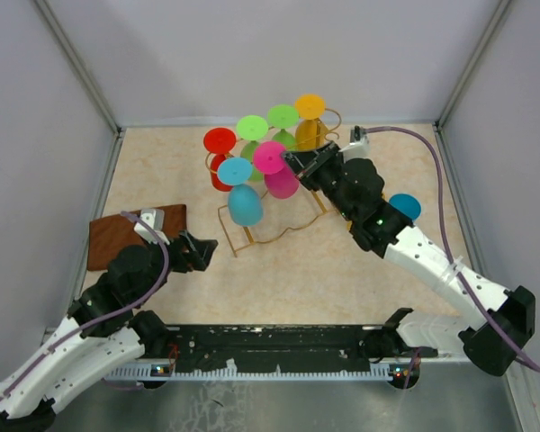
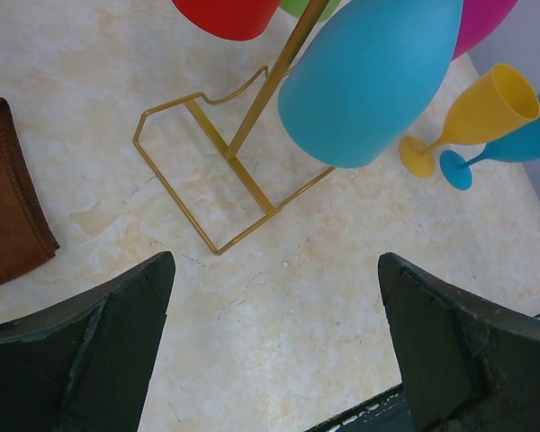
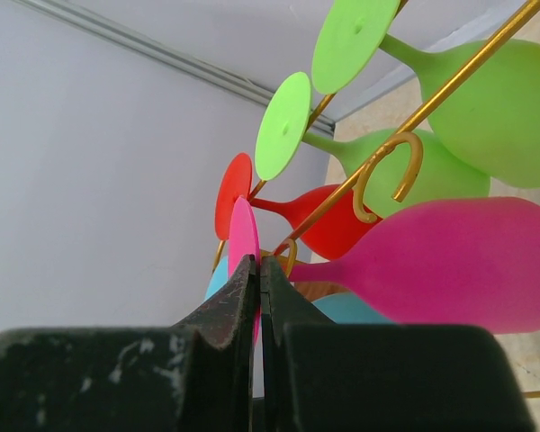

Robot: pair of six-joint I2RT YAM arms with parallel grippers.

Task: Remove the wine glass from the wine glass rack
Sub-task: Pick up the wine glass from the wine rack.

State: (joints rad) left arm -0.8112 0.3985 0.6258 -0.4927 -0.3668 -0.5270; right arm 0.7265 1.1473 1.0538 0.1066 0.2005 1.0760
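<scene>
I see my right gripper [image 3: 256, 270] pinched shut on the foot rim of the pink wine glass [image 3: 450, 261], which hangs bowl-down at the near end of the gold wine glass rack [image 1: 252, 236], while my left gripper [image 2: 274, 270] sits spread wide above the table [image 1: 342, 270] near the rack's base.

Bare worktop [image 1: 324, 270] lies open between the left gripper [image 2: 275, 270] and the base of the wine glass rack [image 2: 233, 153], and across the near middle. Under the rails, hanging bowls crowd the way: a light blue glass [image 1: 244, 205] nearest, the magenta wine glass [image 1: 281, 183] just right of it. A brown cloth [image 1: 126, 236] lies flat at left. The right arm [image 1: 432, 261] bars the right side, with a blue glass [image 1: 405, 206] standing beside it.
</scene>
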